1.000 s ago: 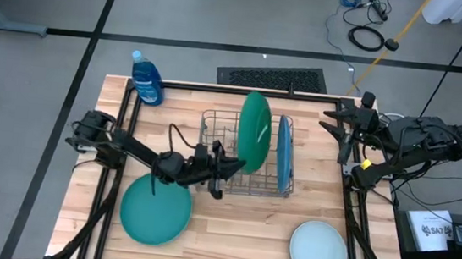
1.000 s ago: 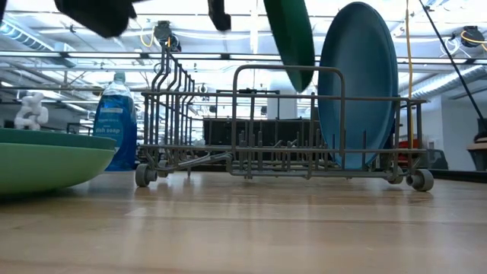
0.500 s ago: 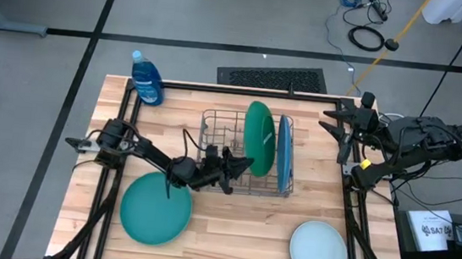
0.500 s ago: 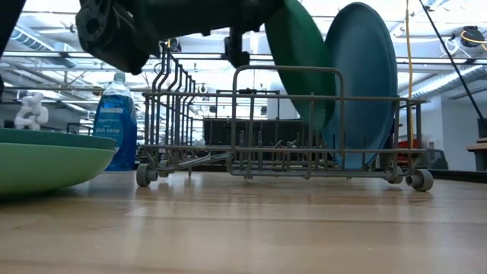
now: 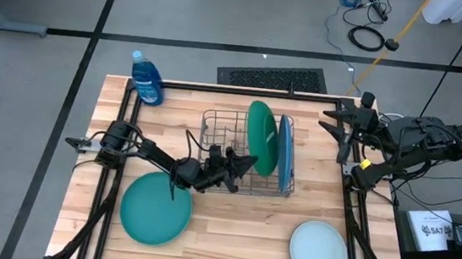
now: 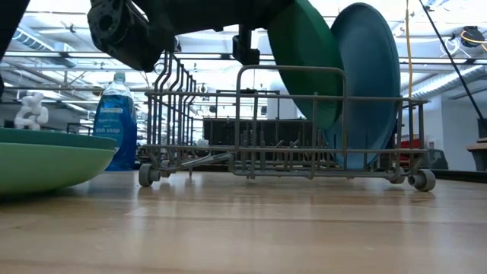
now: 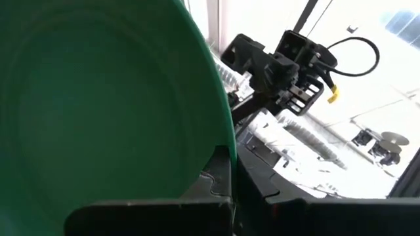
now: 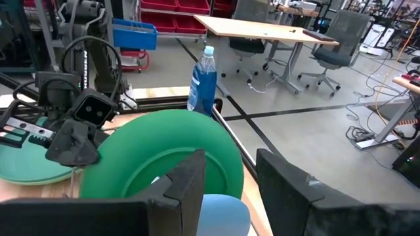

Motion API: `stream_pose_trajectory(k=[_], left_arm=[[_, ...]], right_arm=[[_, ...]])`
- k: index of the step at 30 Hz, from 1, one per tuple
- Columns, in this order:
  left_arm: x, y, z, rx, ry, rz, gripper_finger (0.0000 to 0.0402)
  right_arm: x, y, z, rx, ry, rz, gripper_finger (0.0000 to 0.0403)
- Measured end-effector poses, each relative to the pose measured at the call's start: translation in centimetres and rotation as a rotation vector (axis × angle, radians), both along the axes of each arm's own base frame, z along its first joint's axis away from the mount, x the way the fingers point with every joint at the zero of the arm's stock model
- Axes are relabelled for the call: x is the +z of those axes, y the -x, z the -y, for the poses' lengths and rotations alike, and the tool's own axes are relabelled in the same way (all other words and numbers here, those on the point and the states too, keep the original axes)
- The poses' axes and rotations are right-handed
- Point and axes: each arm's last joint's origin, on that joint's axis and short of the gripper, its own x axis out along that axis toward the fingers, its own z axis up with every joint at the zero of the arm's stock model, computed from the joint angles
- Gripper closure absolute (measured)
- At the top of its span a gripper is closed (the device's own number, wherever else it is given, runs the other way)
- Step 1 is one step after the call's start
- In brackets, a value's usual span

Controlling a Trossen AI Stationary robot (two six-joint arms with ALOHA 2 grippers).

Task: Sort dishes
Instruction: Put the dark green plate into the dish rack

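The left gripper [image 5: 243, 163] gripped the dark green plate [image 5: 262, 138] by its rim, upright just beside the blue plate [image 5: 284, 154] in the wire rack [image 5: 217, 182]. A tilted release could have knocked them together. The right gripper [image 5: 333, 127] waited apart, fingers parted.

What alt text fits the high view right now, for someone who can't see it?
From above, the left gripper holds a dark green plate on edge in the grey wire rack, beside an upright blue plate. A teal plate and a pale plate lie on the table; the right gripper waits at the right edge.
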Motion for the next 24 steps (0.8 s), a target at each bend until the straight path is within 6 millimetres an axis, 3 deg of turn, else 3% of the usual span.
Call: stream_pose_trajectory(k=[10,18,24], left_arm=[[-0.1,0.0,0.0,0.045,0.026,-0.022,0.0401],[1.2,-0.7,0.3,0.010,0.047,0.035,0.0401],[0.7,-1.4,0.8,-0.013,0.013,-0.067,0.0401]], right_arm=[[0.0,-0.3,-0.1,0.002,0.008,-0.007,0.0273],[-0.2,-0.7,-0.2,0.001,0.013,-0.020,0.0273],[-0.2,-0.7,-0.2,0.001,0.013,-0.020,0.0273]])
